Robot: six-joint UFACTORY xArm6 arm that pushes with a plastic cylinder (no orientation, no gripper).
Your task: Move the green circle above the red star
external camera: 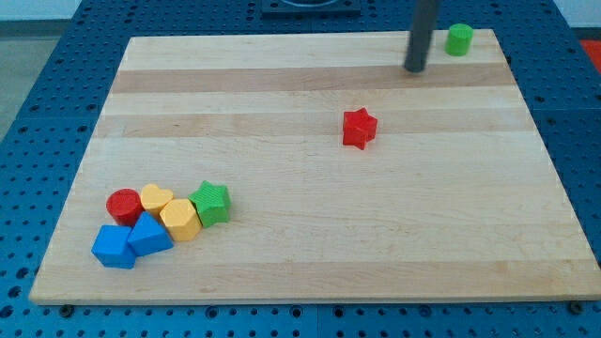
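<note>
The green circle (459, 39) stands near the board's top right corner. The red star (359, 128) lies right of the board's middle, below and to the left of the green circle. My tip (414, 69) is at the end of the dark rod, just left of and slightly below the green circle, a small gap apart from it, and above and right of the red star.
A cluster sits at the board's bottom left: a red circle (123, 205), a yellow heart (156, 199), a yellow hexagon (180, 219), a green star (211, 202) and two blue blocks (131, 240). The wooden board (310, 244) lies on a blue perforated table.
</note>
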